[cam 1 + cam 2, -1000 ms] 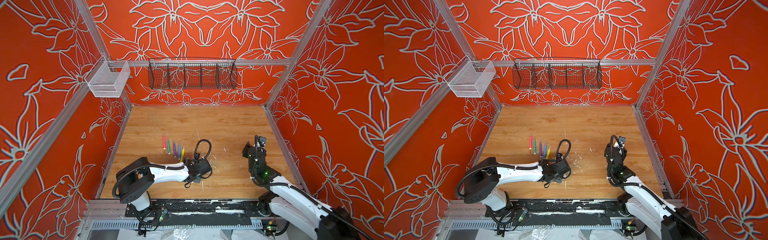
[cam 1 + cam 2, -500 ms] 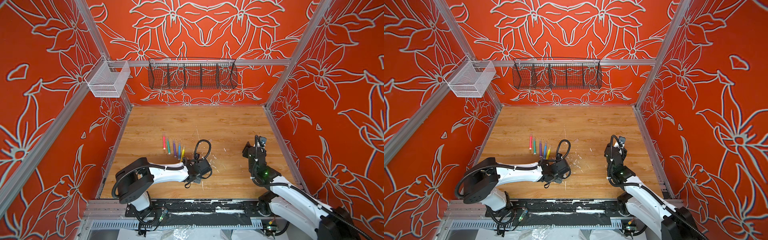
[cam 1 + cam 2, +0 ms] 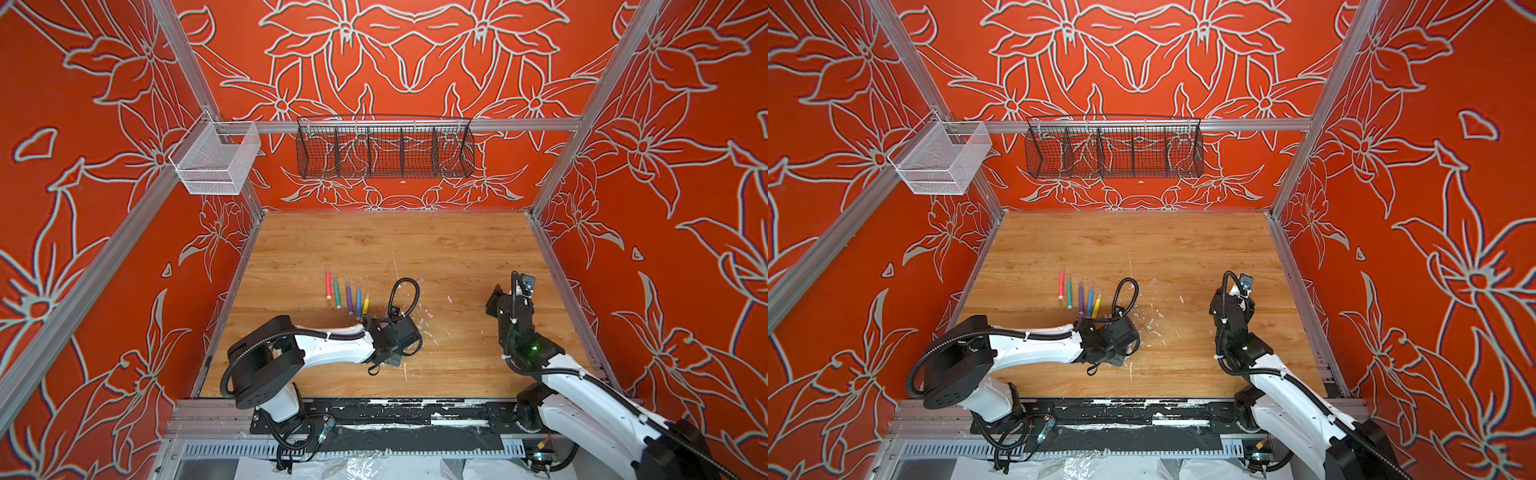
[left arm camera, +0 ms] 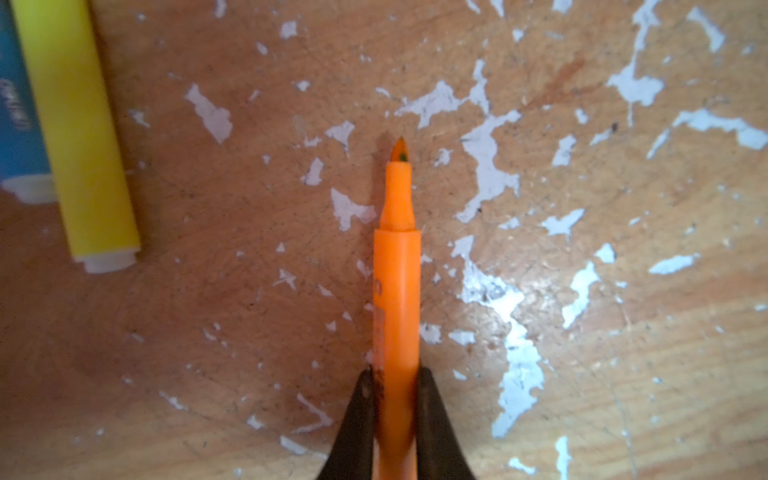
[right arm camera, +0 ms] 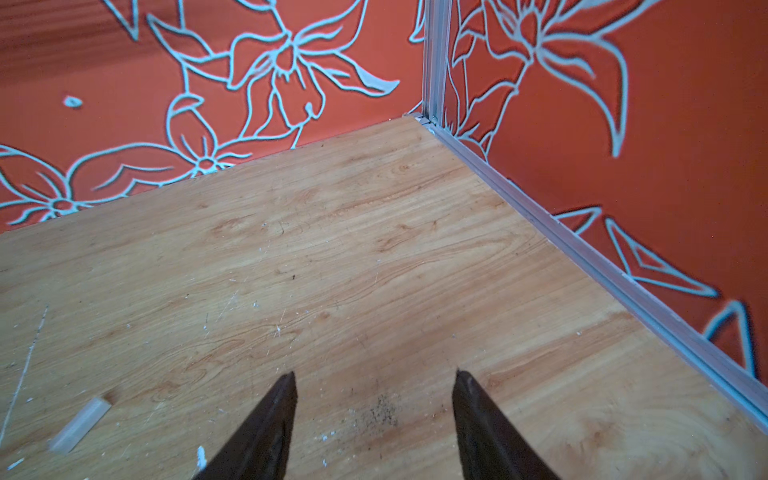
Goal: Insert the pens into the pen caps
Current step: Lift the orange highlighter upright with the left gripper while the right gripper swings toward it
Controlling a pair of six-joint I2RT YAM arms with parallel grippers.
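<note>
In both top views a row of five pens (image 3: 347, 293) is seen lying just beyond the left arm's wrist. The fingers themselves are hidden under that wrist.

In the left wrist view the left gripper (image 4: 392, 380) is shown clamped on the orange pen (image 4: 397, 291). It is gripped on the barrel, and the bare felt tip projects well ahead of the fingertips over the flecked table (image 4: 623, 374). The yellow pen (image 4: 79, 137) and blue pen (image 4: 16, 124) lie off to one side, apart from the fingers. The held pen is judged light, stiff and smooth, so it is apt to swivel between narrow pads. Its nib should be spared any knock.

In the right wrist view the right gripper (image 5: 374, 374) is held apart with nothing between its jaws. One pen cap (image 5: 81, 424) lies near one fingertip, untouched. It is judged featherlight, hollow and slippery. It would best be taken across its middle, with the mouth left clear.
</note>
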